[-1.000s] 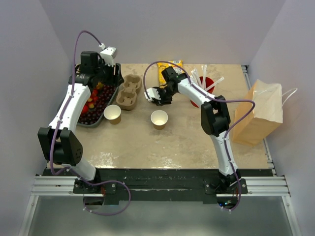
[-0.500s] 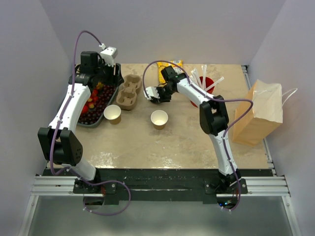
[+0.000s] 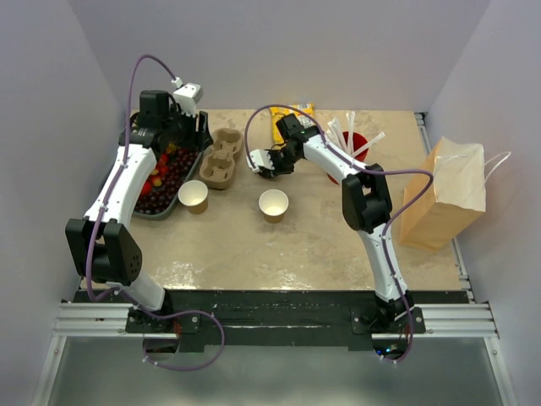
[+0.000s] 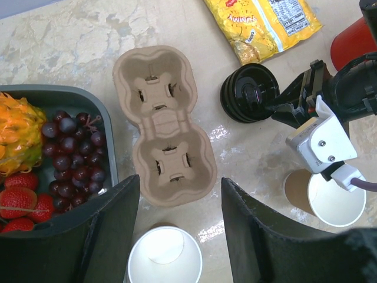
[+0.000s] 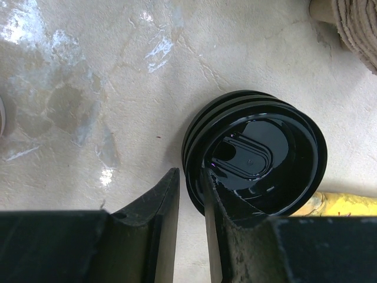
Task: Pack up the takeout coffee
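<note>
No takeout coffee shows in any view; only loose parts do. A stack of black lids point(image 5: 259, 159) lies upside down on the table point(image 3: 321, 237), beside the cardboard cup carrier point(image 4: 162, 124). My right gripper point(image 5: 189, 177) is low at this stack, open by a narrow gap. One finger is inside the rim and the other just outside it. The same stack point(image 4: 250, 92) shows in the left wrist view. Two lidless paper cups point(image 3: 193, 195) point(image 3: 273, 205) stand upright. My left gripper point(image 4: 179, 194) hovers open behind the left cup point(image 4: 165, 256), holding nothing.
A dark tray of grapes and strawberries point(image 3: 165, 173) sits at the left, right beside the carrier point(image 3: 221, 157). A yellow snack bag point(image 3: 287, 123) and a red cup of straws point(image 3: 353, 148) are at the back. A brown paper bag point(image 3: 448, 196) stands at the right edge.
My right gripper has shifted a little left and back onto the lid stack and its jaws have narrowed. The left arm has not moved.
</note>
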{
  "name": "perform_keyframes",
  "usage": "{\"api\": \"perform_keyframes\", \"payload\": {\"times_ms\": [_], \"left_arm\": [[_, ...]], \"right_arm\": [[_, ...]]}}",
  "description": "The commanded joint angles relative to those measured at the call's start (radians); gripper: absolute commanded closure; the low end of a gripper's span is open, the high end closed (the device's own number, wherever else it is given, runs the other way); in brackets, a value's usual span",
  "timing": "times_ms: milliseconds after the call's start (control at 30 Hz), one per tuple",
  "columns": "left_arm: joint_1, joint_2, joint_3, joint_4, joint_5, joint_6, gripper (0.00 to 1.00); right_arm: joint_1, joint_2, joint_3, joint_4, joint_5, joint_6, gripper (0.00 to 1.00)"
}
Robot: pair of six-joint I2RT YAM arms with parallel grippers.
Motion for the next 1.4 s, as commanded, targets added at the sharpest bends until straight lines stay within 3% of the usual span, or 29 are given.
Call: {"api": "perform_keyframes", "payload": {"times_ms": [0, 533, 833, 1100, 1267, 1367], "left_arm": [[0.002, -0.025, -0.01, 0.03, 0.022, 0.004, 0.38], [0.004, -0.028, -0.015, 0.035, 0.028, 0.005, 0.38], [0.002, -0.043, -0.044, 0.033, 0.031, 0.049, 0.39], [0.002, -0.181, -0.232, 0.125, 0.166, 0.27, 0.39], [-0.022, -0.305, -0.373, 0.153, 0.221, 0.598, 0.34], [-0.09, -0.363, -0.459, 0.213, 0.21, 0.804, 0.32]], "right_arm": [[0.006, -0.024, 0.033, -0.015, 0.005, 0.001, 0.74], [0.009, -0.052, 0.04, -0.013, 0.001, 0.018, 0.89], [0.009, -0.123, 0.052, -0.01, -0.047, 0.111, 0.92], [0.006, -0.175, 0.07, -0.009, -0.119, 0.28, 0.95], [-0.022, -0.215, 0.132, -0.046, -0.281, 0.592, 0.99], [-0.033, -0.254, 0.13, -0.087, -0.382, 0.685, 1.0]]}}
